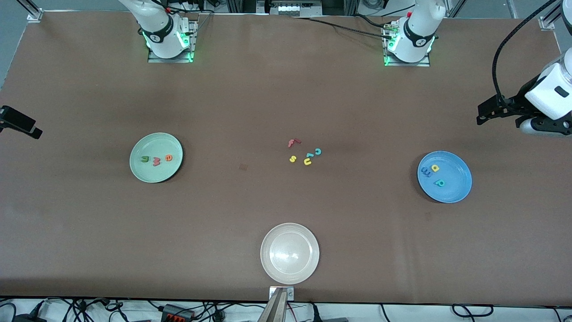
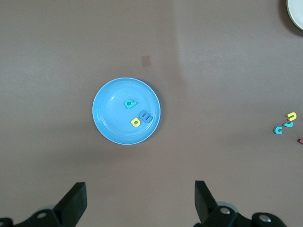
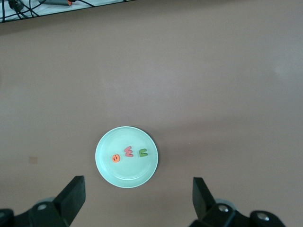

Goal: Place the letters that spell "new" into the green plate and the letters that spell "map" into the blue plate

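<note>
The green plate [image 1: 149,175] [image 3: 127,178] lies toward the right arm's end of the table. It holds the olive n [image 1: 145,158] [image 3: 143,152], the salmon w [image 1: 156,161] [image 3: 128,152] and the orange e [image 1: 168,157] [image 3: 115,158]. Toward the left arm's end, the blue plate [image 1: 453,193] [image 2: 111,120] holds the blue m [image 1: 425,170] [image 2: 146,116], the yellow a [image 1: 435,168] [image 2: 136,122] and the teal p [image 1: 440,182] [image 2: 129,103]. My left gripper [image 1: 491,112] [image 2: 140,189] hangs open and empty high over the table beside the blue plate. My right gripper [image 1: 20,123] [image 3: 138,184] hangs open and empty high beside the green plate.
Loose letters lie mid-table: a red f [image 1: 293,142], a teal c [image 1: 317,151], a yellow s [image 1: 292,158], a yellow u [image 1: 307,162] and a small teal piece [image 1: 309,155]. A cream-white plate [image 1: 289,273] sits near the table edge closest to the front camera.
</note>
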Available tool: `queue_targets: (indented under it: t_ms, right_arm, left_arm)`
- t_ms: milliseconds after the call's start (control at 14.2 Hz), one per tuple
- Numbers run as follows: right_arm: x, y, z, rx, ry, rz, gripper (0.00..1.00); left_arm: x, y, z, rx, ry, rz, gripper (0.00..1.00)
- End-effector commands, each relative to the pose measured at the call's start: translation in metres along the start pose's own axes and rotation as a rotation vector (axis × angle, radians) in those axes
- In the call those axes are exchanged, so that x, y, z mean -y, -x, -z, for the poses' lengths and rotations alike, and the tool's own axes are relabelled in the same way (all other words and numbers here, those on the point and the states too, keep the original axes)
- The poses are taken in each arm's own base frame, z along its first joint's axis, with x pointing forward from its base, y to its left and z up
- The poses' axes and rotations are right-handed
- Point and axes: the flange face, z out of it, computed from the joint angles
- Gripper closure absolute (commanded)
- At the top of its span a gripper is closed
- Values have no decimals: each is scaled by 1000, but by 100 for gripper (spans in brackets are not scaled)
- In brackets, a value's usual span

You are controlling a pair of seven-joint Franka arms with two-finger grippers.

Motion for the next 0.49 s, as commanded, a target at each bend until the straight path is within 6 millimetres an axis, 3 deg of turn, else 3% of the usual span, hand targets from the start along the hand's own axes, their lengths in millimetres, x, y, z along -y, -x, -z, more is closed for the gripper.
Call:
queue_targets:
  t_ms: [0,422]
  right_arm:
    - [0,9,5,9,21,13,0]
    - [-6,23,-8,64,34,45,0]
  left_arm:
    - [-1,0,7,1,19,-20,0]
    - [-1,0,6,3,19,-20,0]
